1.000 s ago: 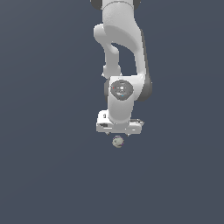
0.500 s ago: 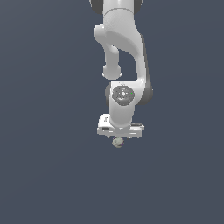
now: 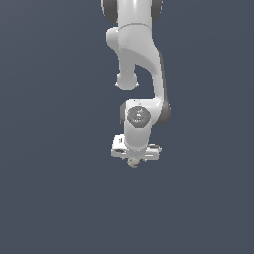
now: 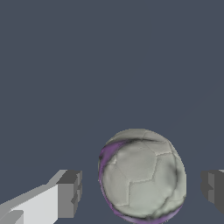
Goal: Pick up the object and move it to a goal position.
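The object is a tiny mottled grey and beige-white ball (image 3: 133, 163) with a purple tinge on its edge. In the exterior view it peeks out just below the white gripper (image 3: 134, 158), which hangs straight over it. In the wrist view the ball (image 4: 142, 175) sits between the two dark fingertips (image 4: 70, 194), with a gap on each side, so nothing touches it. The gripper (image 4: 142, 191) is open around the ball.
A plain dark grey-blue surface (image 3: 49, 198) fills both views. The white arm (image 3: 141, 59) rises from the gripper to the top of the exterior view. No other objects show.
The gripper has moved down over the ball, which now shows less below the hand. The ball has stayed in place.
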`<action>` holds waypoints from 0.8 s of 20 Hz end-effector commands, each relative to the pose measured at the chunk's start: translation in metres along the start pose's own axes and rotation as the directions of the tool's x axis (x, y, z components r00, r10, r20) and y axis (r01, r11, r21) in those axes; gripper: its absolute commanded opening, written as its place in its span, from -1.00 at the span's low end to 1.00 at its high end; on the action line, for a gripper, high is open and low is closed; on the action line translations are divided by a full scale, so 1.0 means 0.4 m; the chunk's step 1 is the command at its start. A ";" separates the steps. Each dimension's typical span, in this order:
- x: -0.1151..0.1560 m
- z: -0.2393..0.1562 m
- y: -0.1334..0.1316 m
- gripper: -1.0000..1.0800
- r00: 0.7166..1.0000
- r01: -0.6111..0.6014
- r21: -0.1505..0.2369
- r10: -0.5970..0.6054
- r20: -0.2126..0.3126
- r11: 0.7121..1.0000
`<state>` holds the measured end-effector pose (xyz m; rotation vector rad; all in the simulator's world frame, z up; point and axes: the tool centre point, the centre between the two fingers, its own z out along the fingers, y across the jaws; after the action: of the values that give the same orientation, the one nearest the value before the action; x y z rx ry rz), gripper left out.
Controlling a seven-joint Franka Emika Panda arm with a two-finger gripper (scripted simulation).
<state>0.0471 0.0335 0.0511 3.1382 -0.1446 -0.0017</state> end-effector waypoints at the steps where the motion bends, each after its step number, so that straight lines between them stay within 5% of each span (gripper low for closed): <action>1: 0.000 0.025 0.000 0.92 1.000 -0.001 0.000 0.001 -0.001 1.000; 6: 0.004 0.036 -0.001 0.92 1.000 -0.001 0.000 0.001 -0.001 1.000; 7: 0.004 0.036 -0.001 -1.00 1.000 -0.001 0.000 0.001 -0.001 1.000; 16: 0.004 0.036 -0.001 -1.00 1.000 -0.001 0.000 0.001 -0.001 1.000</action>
<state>0.0485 0.0337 0.0366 3.1383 -0.1455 -0.0007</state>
